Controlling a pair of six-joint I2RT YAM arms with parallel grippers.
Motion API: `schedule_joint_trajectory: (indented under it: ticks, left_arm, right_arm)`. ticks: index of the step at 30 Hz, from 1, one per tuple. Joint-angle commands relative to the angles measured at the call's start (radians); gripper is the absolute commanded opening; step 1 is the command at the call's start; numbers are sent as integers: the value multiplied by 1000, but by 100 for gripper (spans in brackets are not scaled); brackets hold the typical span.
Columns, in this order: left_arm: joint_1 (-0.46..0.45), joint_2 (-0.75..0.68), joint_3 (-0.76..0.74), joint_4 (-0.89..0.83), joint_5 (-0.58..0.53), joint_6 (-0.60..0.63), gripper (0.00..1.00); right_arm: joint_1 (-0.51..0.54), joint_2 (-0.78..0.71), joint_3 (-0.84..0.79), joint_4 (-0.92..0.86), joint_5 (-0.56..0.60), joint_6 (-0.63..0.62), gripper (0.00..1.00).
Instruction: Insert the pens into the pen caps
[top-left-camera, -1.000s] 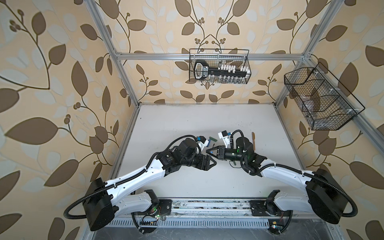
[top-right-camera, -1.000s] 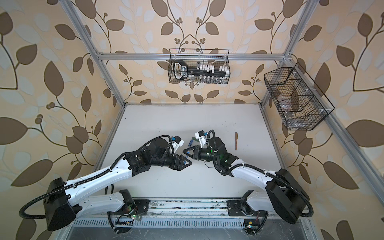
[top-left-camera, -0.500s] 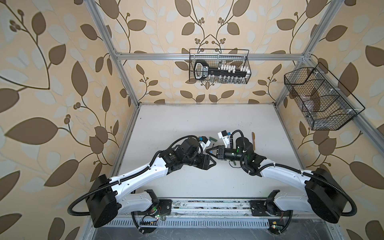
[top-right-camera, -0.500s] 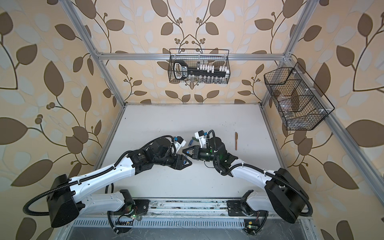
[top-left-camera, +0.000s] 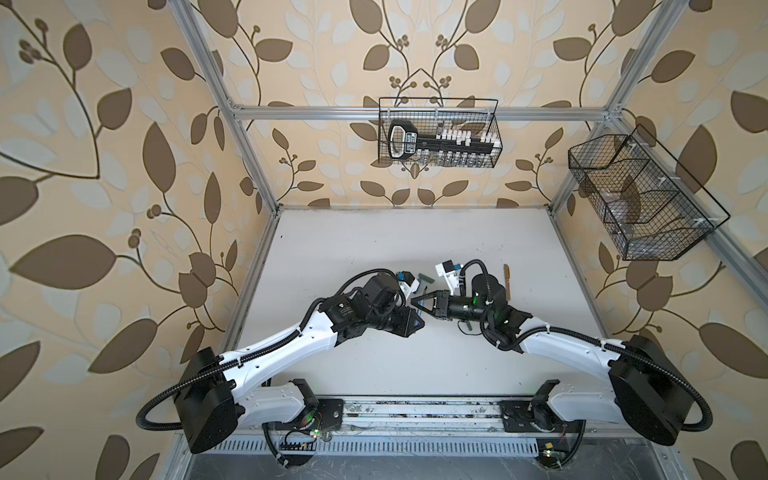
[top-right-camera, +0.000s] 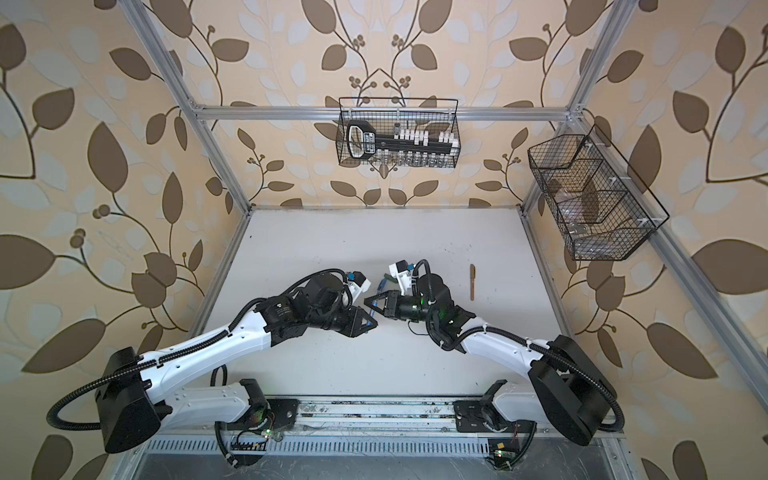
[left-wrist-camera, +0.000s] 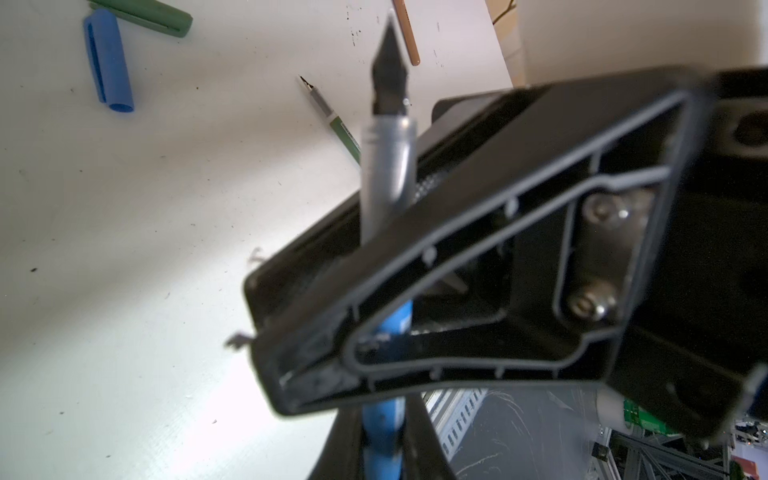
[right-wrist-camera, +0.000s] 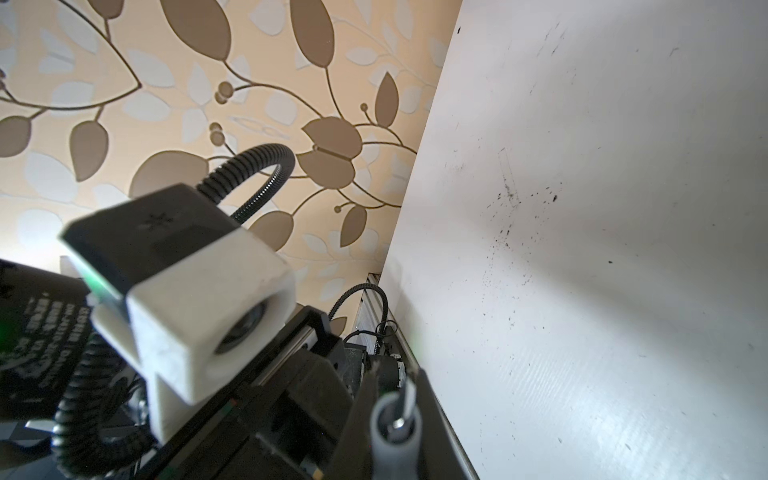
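While the right gripper (left-wrist-camera: 262, 328) clamped the blue pen (left-wrist-camera: 386, 174), tip poking past its jaws, the left gripper (left-wrist-camera: 380, 411) apparently pinched the barrel just behind.

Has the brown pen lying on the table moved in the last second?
No. The brown pen lies just as far from the table's right edge as before.

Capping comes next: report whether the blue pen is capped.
Uncapped: the blue pen shows its bare dark tip, and the blue cap lies separately on the table.
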Motion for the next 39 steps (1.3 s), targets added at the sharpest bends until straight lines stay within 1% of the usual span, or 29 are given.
schedule_joint_trajectory:
  ticks: [1,4,8,11,13,16,19,23,26,28,34,37,39]
  left_arm:
    - [3,-21,51,-1,-69,8,3]
    - [3,-40,33,-21,-124,-4,5]
    - [3,-90,-17,-7,-178,-29,7]
    - [4,-130,-43,-23,-235,-38,9]
    - [6,-150,-50,-44,-264,-41,11]
    - [8,-165,-43,-81,-280,-36,13]
    - [8,-181,-34,-108,-289,-31,13]
    - [8,-216,-38,-123,-311,-26,15]
    - [8,-235,-37,-139,-315,-18,16]
    - [8,-243,-28,-167,-322,-9,17]
    - [8,-261,-30,-169,-312,-6,17]
    - [8,-259,-32,-171,-320,-2,17]
    - [8,-258,-48,-140,-319,8,15]
  right_arm:
    - [13,-25,49,-111,44,-58,23]
    - [3,-55,97,-264,85,-125,32]
    - [-19,-113,146,-433,168,-186,39]
    - [-39,-129,198,-582,206,-251,41]
    - [-47,-123,233,-690,265,-299,41]
    - [-63,-80,246,-764,323,-340,41]
    - [-65,15,267,-795,355,-372,39]
    - [-66,185,328,-767,340,-402,39]
    - [-69,321,414,-764,349,-436,43]
    - [-76,403,464,-750,347,-450,43]
    - [-108,559,567,-711,321,-440,43]
    - [-120,602,589,-704,319,-431,43]
    - [-125,618,597,-700,319,-427,43]
